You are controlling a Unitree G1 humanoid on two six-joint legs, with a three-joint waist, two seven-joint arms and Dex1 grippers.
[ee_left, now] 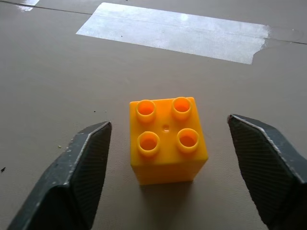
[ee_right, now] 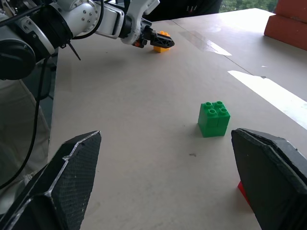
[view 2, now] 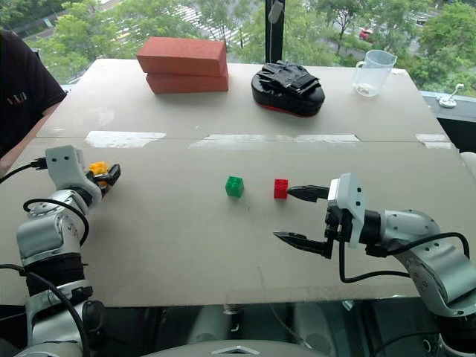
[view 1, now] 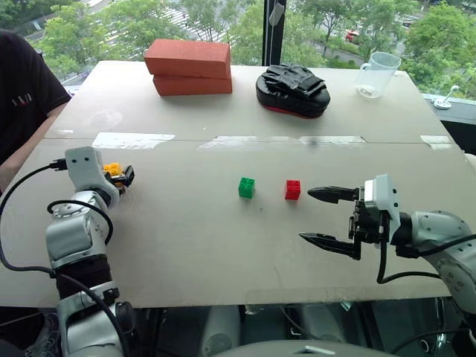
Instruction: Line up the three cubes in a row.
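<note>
Your right gripper (view 1: pixel 331 219) sits nearest, at about 4 o'clock on the table (view 1: pixel 193 253), fingers spread wide, nothing between them. The red cube (view 1: pixel 292 190) is small, studded on top, just off the upper fingertip at roughly 10 o'clock from that gripper, not touching. The green cube (view 1: pixel 246 187), same shape, stands just beside the red one at its 9 o'clock, with a small gap. Your left gripper (ee_left: pixel 180 167) is at the table's 9 o'clock, its fingers (ee_left: pixel 81 167) straddling the yellow cube (ee_left: pixel 165 141). That cube is upright with four round studs; gaps show on both sides, so it is partly open and not clamped. Yellow is well apart from green.
</note>
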